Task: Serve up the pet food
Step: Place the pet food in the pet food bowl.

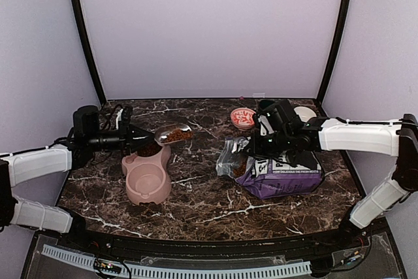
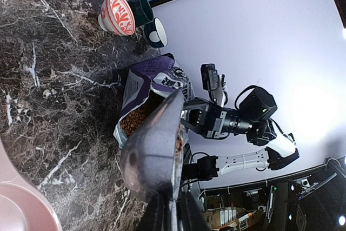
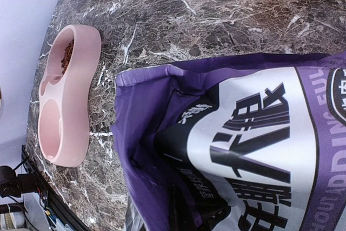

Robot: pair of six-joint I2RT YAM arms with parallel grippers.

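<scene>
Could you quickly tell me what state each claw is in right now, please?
Left claw: closed on the scoop, which carries pet food.
Right claw: at the bag mouth; open or closed cannot be told.

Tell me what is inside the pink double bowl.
Pet food lies in the pink double bowl's far compartment; the near one looks empty. The left gripper and scoop cover the far rim.
</scene>
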